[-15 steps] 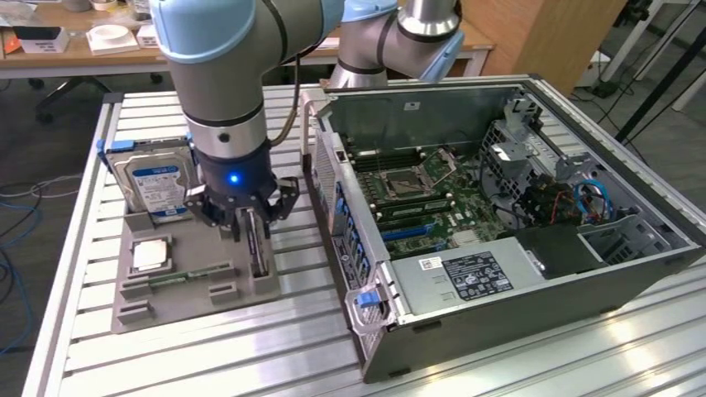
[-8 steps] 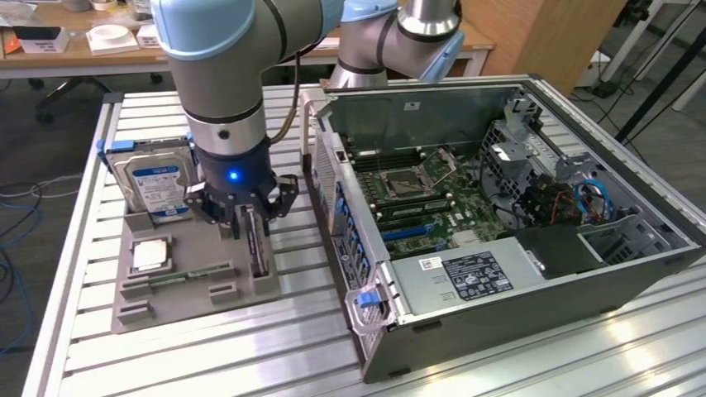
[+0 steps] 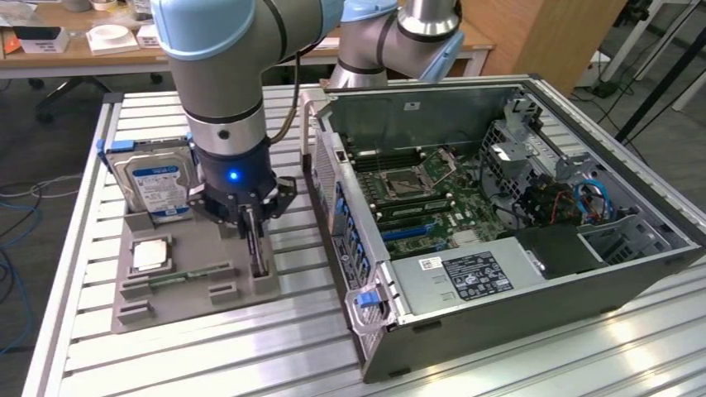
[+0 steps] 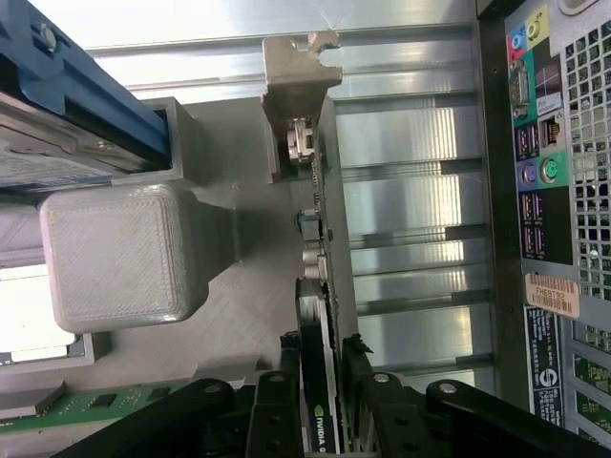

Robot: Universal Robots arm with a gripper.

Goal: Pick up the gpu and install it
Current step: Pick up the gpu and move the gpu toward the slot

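Since the gripper [image 4: 321, 355] sits low over the grey holder [image 3: 210, 302], the relation that matters is a close one: the gpu [image 4: 320, 410] lies directly in the gripper's line, its thin top edge running straight between the two sides. We cannot tell whether the gripper has clamped the card or merely straddles it.

The card stands on edge in its slot in the holder, flat faces upright, and shows no sign of being lifted. Its long axis runs level along the table [image 3: 221, 356], roughly parallel to the rear panel [image 4: 544, 191] of the computer case [image 3: 617, 273]. In the wrist view, that axis leads away from the gripper to the card's metal bracket [image 4: 296, 72]. We judge this end to point toward the holder's hard-drive end, where the hard drive [image 3: 155, 184] stands upright.

Farther out on the holder, on the side away from the case, the CPU [image 3: 149, 255] lies flat and the RAM stick [image 3: 190, 277] stands on its long edge. The case lies on the exterior view's right, just beside the holder — open side up, with the motherboard [image 3: 425, 203] exposed.
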